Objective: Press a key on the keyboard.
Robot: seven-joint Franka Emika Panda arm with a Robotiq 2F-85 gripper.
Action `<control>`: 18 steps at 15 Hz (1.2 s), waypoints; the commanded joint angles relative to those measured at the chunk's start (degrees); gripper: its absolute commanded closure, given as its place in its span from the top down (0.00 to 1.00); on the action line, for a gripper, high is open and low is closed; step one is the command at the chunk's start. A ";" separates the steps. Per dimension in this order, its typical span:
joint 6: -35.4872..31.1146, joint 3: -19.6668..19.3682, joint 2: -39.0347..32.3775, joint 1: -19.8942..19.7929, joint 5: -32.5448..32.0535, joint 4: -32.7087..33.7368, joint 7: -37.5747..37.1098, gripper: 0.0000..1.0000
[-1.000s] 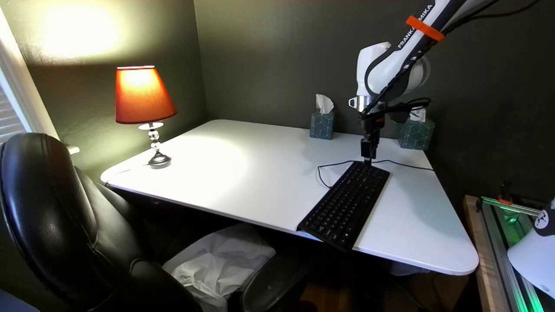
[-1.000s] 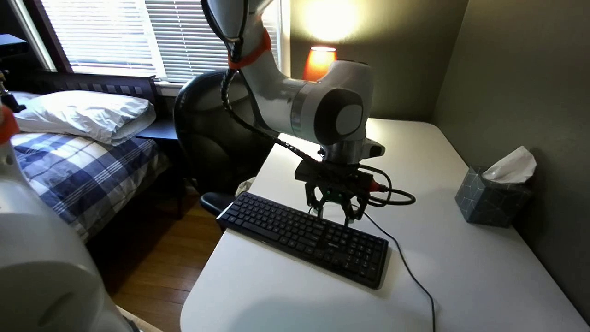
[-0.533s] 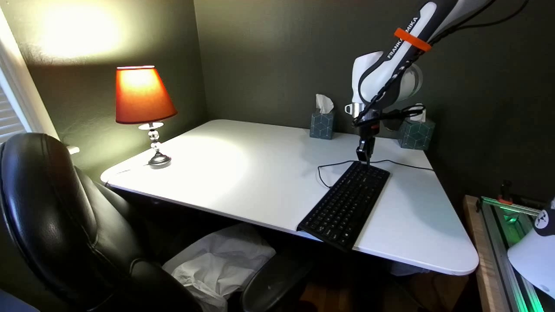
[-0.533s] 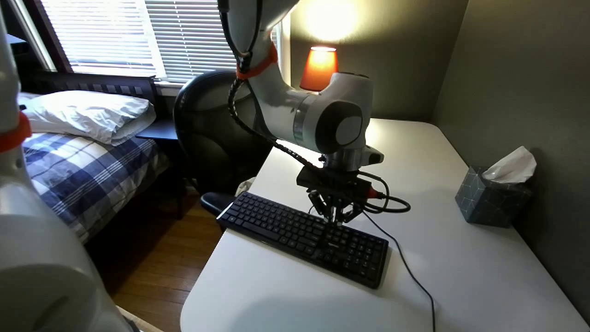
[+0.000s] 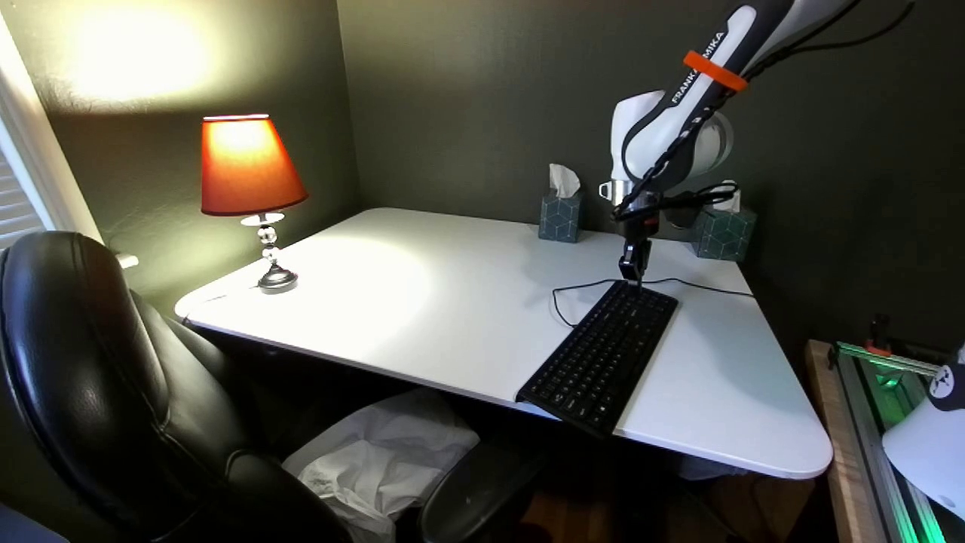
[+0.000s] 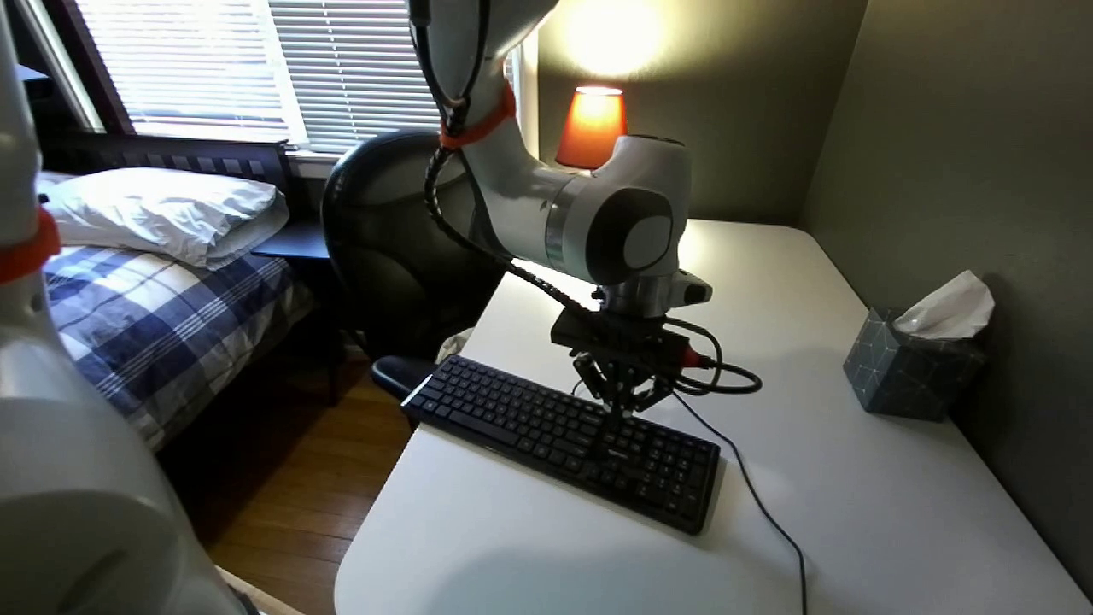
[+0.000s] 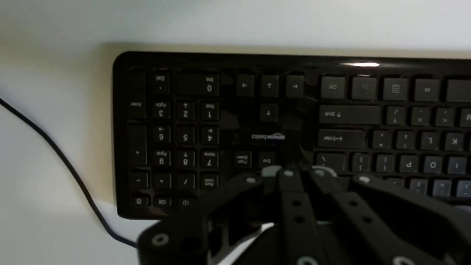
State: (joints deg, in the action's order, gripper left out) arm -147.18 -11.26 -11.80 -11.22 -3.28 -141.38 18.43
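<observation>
My pincer (image 6: 621,408) is clenched, its tips together, and points down over the keyboard (image 6: 555,442); whether it touches a key I cannot tell. The keyboard lies beneath me on the tabletop (image 6: 756,333), the end farther from my pincer jutting past the edge. In the wrist view, number keys (image 7: 186,135) sit to one side of my pincer, letter keys (image 7: 408,163) to the other. A lit lamp (image 5: 250,170) stands well apart from it.
</observation>
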 commanded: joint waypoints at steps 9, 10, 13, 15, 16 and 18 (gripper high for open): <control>1.11 1.81 -4.79 -1.70 0.81 4.00 0.68 0.00; 1.18 1.90 -5.06 -1.82 0.89 4.29 0.78 0.00; 1.41 2.22 -5.97 -2.21 1.04 5.17 0.93 0.00; 1.56 2.46 -6.53 -2.48 1.20 5.69 1.02 0.00; 1.57 2.47 -6.80 -2.49 1.04 5.94 0.76 0.00; 1.56 2.83 -7.25 -2.81 1.28 6.34 0.97 0.00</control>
State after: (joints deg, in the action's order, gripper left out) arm -147.09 -9.60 -17.72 -12.88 -3.16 -136.53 18.44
